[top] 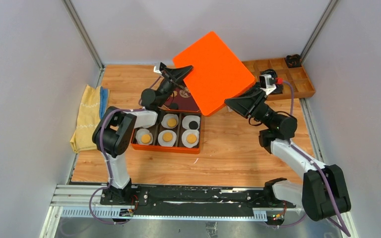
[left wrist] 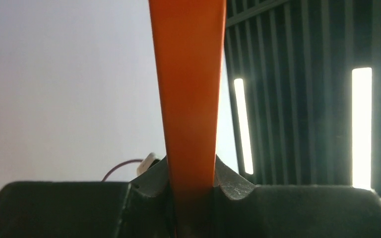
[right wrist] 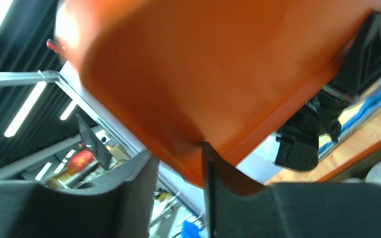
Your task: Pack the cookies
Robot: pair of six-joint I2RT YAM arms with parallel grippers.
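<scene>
While it hangs tilted in the air above the box [top: 164, 148], an orange lid [top: 213, 72] is pinched at one edge: the left gripper [top: 187, 70] clamps its left edge, the right gripper [top: 232, 101] is opening at its near right edge. Inside the box, cookies [top: 167, 137] sit in white paper cups [top: 184, 141]; four orange and one dark show. Left of the box lies a yellow cloth [top: 87, 116].

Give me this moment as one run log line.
left gripper: shut on orange lid | right gripper: opening at orange lid | orange lid: raised, tilted | cookies: in paper cups, orange box uncovered
</scene>
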